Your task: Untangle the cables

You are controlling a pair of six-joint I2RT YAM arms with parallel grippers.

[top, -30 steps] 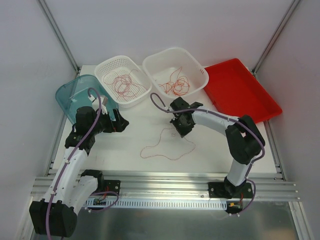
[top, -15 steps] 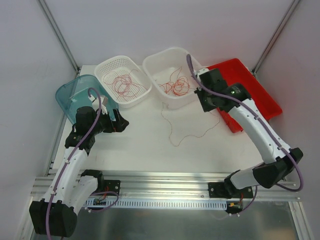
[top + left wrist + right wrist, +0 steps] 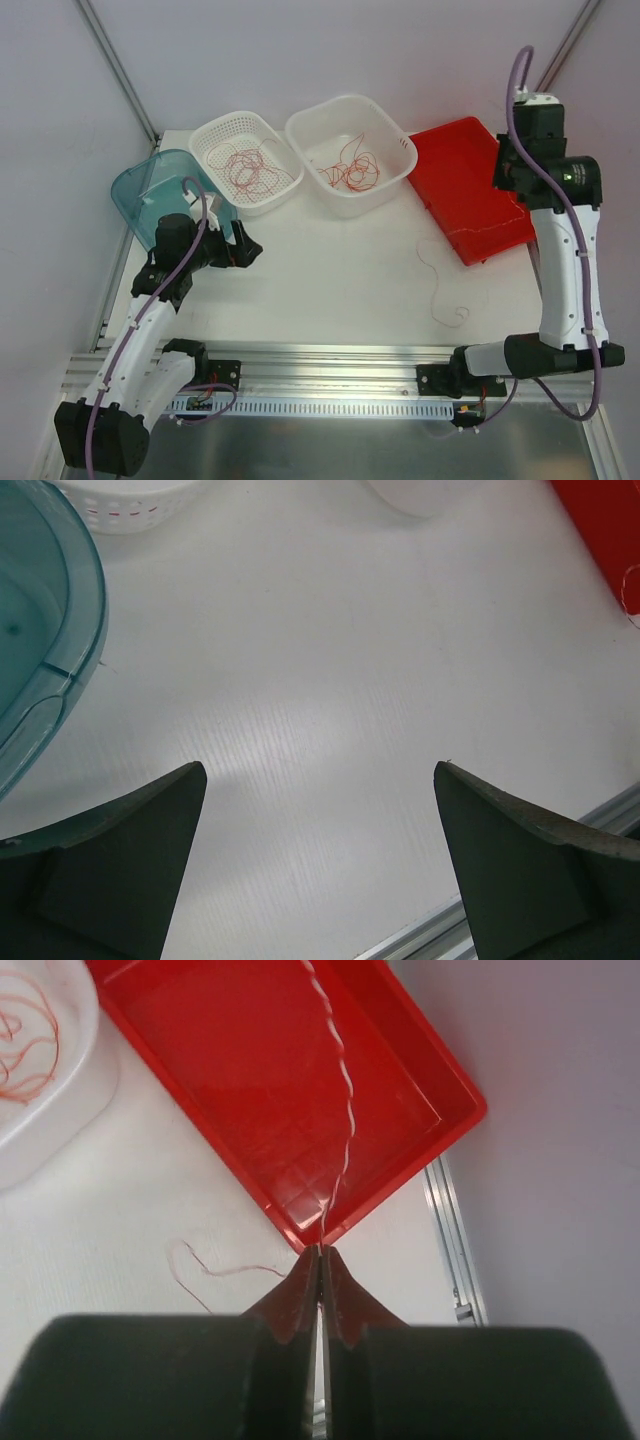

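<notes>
Two tangles of thin red-orange cables lie in the white baskets, one on the left (image 3: 245, 170) and one on the right (image 3: 350, 172). My right gripper (image 3: 320, 1248) is shut on a single cable strand (image 3: 345, 1110), which runs from its fingertips across the red tray (image 3: 250, 1050). In the top view that gripper (image 3: 512, 168) is raised high over the tray's right side. The strand's loose end (image 3: 440, 285) curls on the table near the tray's near corner. My left gripper (image 3: 320, 770) stands wide open over bare table, well above it beside the teal bin (image 3: 150, 185).
The red tray (image 3: 470, 185) sits at the back right beside the two white baskets (image 3: 215, 135) (image 3: 395, 140). The teal bin's rim (image 3: 70, 630) is close on the left gripper's left. An aluminium rail (image 3: 320, 360) runs along the near edge.
My right arm has swung from the table's middle to the right and risen high, dragging the single strand over towards the red tray. The left arm has barely moved.
</notes>
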